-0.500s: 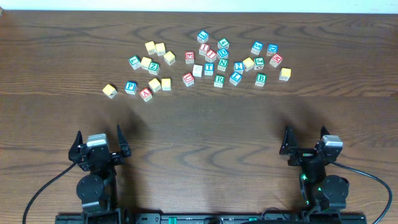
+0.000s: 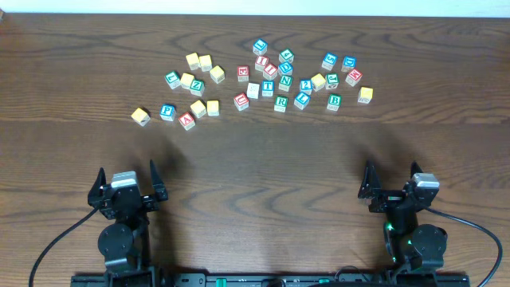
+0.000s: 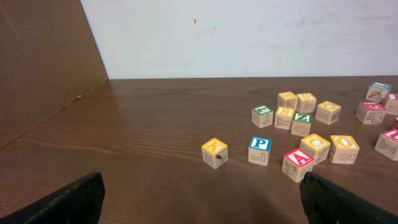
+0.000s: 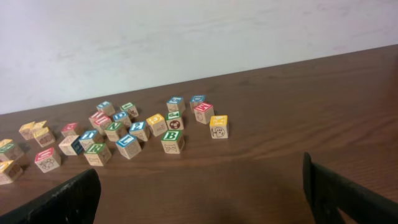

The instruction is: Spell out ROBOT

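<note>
1. The left gripper [image 2: 127, 177] sits at 7 o'clock on the table [image 2: 255, 159]. Its jaws are wide apart and hold nothing.
2. No letter is picked up yet. I think the spelling has not begun, so the first job is to get the R.
3. All the cubes lie mixed in a bunch at 12 o'clock, well apart from both grippers.
4. Two yellow-topped cubes [image 2: 213, 107] lie side by side on the left of the bunch. I cannot read their tops.
5. The blue T cube [image 2: 268, 88] is in the middle. The green R cube [image 2: 280, 103] is just beside it, at its 5 o'clock.
6. The green B cube [image 2: 335, 101] is further right, on the near edge.
7. The right gripper [image 2: 390, 177] sits at 5 o'clock, jaws wide and empty.
8. Next, an arm must reach toward 12 o'clock and put one finger on each side of the R. Other cubes are close and may get bumped.
9. There is no box, bowl or tray. Every cube lies on the bare wood.
</note>
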